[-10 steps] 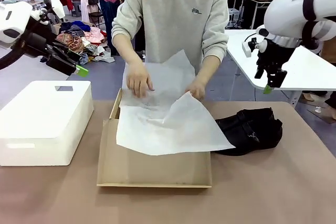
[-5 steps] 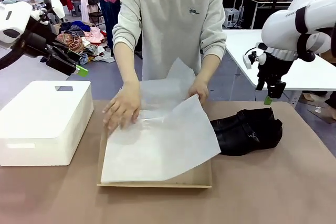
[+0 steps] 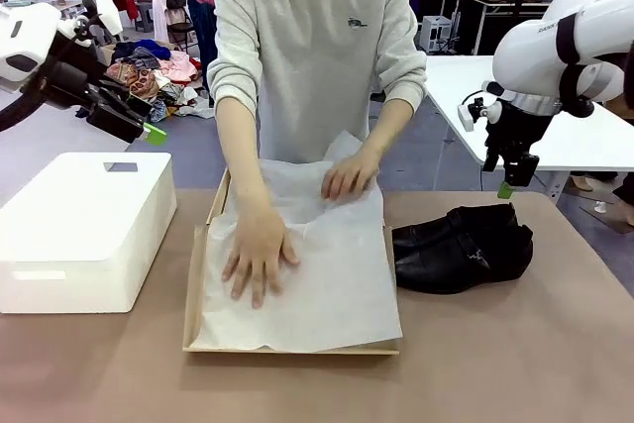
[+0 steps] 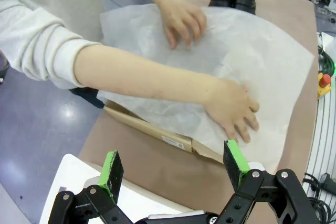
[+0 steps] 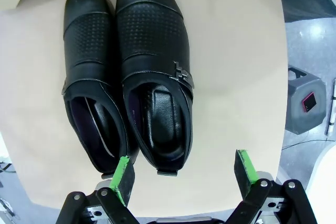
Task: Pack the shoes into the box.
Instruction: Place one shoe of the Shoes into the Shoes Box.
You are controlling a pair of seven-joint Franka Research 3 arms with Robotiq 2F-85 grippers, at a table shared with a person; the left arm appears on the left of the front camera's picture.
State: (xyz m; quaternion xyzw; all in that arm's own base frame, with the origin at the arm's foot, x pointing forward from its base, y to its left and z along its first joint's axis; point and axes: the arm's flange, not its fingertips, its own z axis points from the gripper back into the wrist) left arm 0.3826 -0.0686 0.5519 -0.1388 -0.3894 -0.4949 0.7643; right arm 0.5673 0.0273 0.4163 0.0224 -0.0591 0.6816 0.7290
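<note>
At the far edge of the table, a tan box lies open, lined with white tissue paper that covers nearly all of it. A white plastic box stands just to its left. A person leans in from the far side. One hand is spread flat on the paper in the middle of the box, and the other hand presses the paper at the far edge.

Just beside the box's right edge, the shoes lie side by side on the bare table, toes towards the box.

The right gripper hangs above their far side, well clear of the leather, with its jaws spread wide and nothing between them. In its wrist view, the heels are nearest the green pads and the toes point away. The strapped shoe's heel sits in the gap between the two pads, while the other shoe's heel lies by the left-hand pad.

The left gripper hovers high beyond the white plastic box, jaws likewise wide apart and empty. From its wrist view, the shoes are well apart from it, past the paper-covered box and both of the person's hands.
</note>
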